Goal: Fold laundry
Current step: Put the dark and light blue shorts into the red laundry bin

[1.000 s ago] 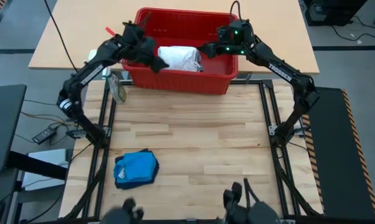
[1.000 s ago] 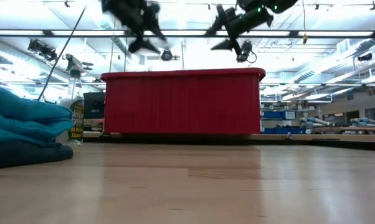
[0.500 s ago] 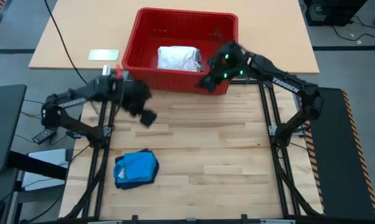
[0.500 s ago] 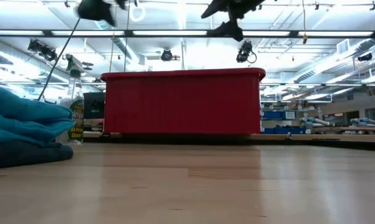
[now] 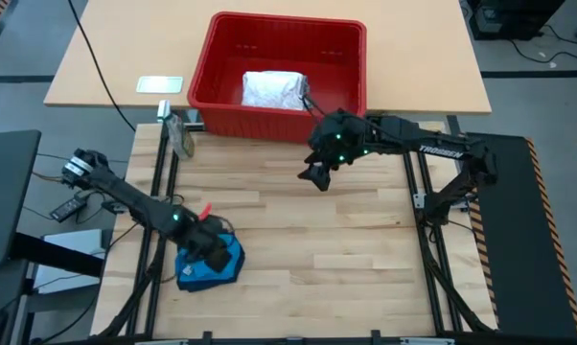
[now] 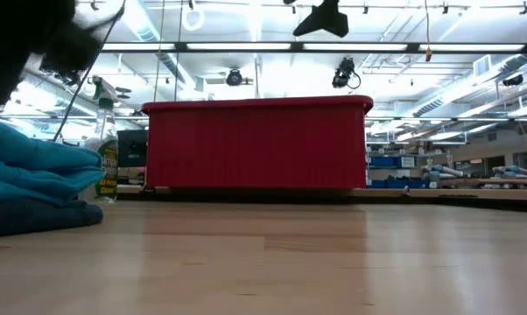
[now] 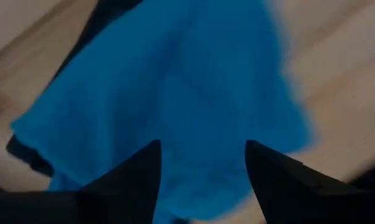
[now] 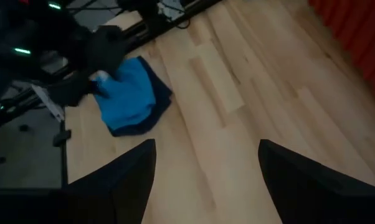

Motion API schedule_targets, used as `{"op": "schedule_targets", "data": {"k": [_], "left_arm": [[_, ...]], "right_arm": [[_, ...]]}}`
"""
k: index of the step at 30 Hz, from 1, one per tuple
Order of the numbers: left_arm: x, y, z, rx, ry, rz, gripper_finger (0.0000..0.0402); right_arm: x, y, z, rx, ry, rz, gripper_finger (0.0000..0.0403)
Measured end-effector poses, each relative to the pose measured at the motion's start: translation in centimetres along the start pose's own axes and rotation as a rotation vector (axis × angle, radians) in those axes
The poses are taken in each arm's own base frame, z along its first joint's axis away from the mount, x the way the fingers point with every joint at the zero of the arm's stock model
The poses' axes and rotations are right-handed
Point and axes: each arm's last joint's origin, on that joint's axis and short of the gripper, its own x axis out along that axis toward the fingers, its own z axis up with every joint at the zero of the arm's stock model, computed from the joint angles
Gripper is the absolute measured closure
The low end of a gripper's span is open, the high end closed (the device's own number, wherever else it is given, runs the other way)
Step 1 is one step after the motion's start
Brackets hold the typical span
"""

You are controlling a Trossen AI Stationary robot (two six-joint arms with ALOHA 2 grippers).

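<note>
The wooden table point(image 5: 298, 220) takes up most of the high view, and I'll place everything off the red basket point(image 5: 351, 57) sitting at its far edge. Inside the basket there's a white garment point(image 5: 274, 89) bunched up near the middle. Well away from the basket, toward the near left corner of the table, lies the bright blue garment point(image 5: 197, 264), folded on top of a dark navy one point(image 6: 36, 219) that peeks out underneath it.

The left gripper point(image 5: 212, 244) is way off from the basket, right over that blue pile. From the left wrist view its fingers point(image 7: 134, 177) are spread apart with blue cloth filling the gap in front of them, nothing pinched between them.

The right gripper point(image 5: 315, 175) hangs over bare wood just in front of the basket's right front corner. Its fingers point(image 8: 122, 180) are wide apart too, and empty.

Just off the basket's left front corner there's a spray bottle point(image 6: 106, 157) standing upright.
</note>
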Motion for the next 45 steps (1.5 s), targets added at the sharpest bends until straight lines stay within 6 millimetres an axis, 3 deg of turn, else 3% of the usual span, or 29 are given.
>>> {"op": "schedule_targets", "data": {"k": [5,9,12,15,18,21,26,29,32,35,39,45], "left_arm": [[4.7,0.9,-0.5,-0.087,0.01,-0.014,0.0173],[7.4,0.0,0.4,-0.1,0.002,-0.124,0.0173],[9.0,-1.5,2.2,-0.047,-0.047,-0.23,0.0177],[9.9,-3.3,5.2,-0.036,-0.155,-0.366,0.0183],[9.1,-5.4,8.4,-0.01,-0.252,-0.414,0.0189],[6.5,-7.6,10.4,0.039,-0.302,-0.409,0.0193],[1.3,-9.7,9.9,0.113,-0.305,-0.301,0.0189],[-0.9,-9.5,8.7,0.129,-0.319,-0.197,0.0184],[-0.9,-7.8,7.3,0.091,-0.341,-0.041,0.018],[1.2,-6.0,6.5,0.053,-0.314,0.021,0.0178],[4.7,-4.5,6.4,0.027,-0.306,-0.112,0.0177],[8.0,-2.6,7.3,-0.036,-0.365,-0.297,0.0177]], "right_arm": [[0.2,1.4,-1.0,-0.002,0.056,0.016,0.0117],[0.3,2.1,-2.3,0.026,0.137,-0.036,0.0117],[0.0,2.5,-3.6,0.005,0.204,-0.121,0.0117],[-0.2,2.8,-4.4,-0.024,0.239,-0.208,0.0117],[0.4,2.7,-5.2,-0.009,0.269,-0.234,0.0117],[1.6,2.1,-6.5,0.027,0.324,-0.248,0.0117],[5.1,1.1,-9.1,0.104,0.366,-0.189,0.0117],[7.3,0.6,-11.2,0.145,0.371,-0.147,0.0117],[9.4,0.1,-13.3,0.187,0.354,-0.079,0.0117],[11.2,-0.4,-15.2,0.249,0.323,0.028,0.0117],[12.7,-0.9,-17.1,0.329,0.233,0.126,0.0117],[13.9,-3.3,-20.5,0.434,0.129,0.034,0.0117]]}}
